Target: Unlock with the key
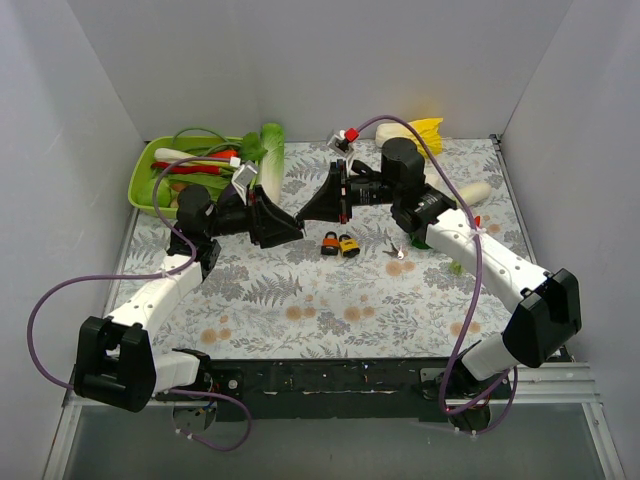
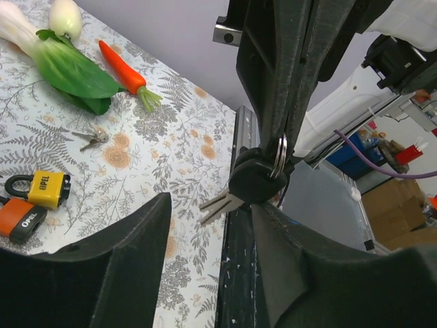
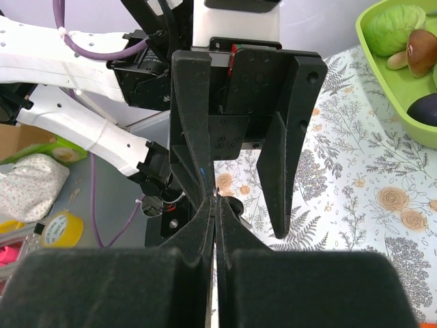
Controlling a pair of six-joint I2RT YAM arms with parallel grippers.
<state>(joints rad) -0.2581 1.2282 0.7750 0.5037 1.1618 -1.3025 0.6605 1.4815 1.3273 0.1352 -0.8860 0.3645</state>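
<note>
From above, the left gripper (image 1: 287, 226) and right gripper (image 1: 312, 208) meet mid-air; the orange lock (image 1: 329, 243) and yellow lock (image 1: 349, 245) lie on the table nearby. Left wrist: the right gripper pinches the key (image 2: 252, 183), the left's fingers (image 2: 116, 266) spread around it. Right wrist: its own jaws are closed. Judging by this, no lock is opened yet.

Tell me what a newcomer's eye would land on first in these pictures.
Above the middle of the table, the right gripper pinches a black-headed key, tip to tip with the open fingers of the left gripper. Close by on the table lie an orange padlock and a yellow padlock. A green tray of vegetables sits at the back left.
</note>
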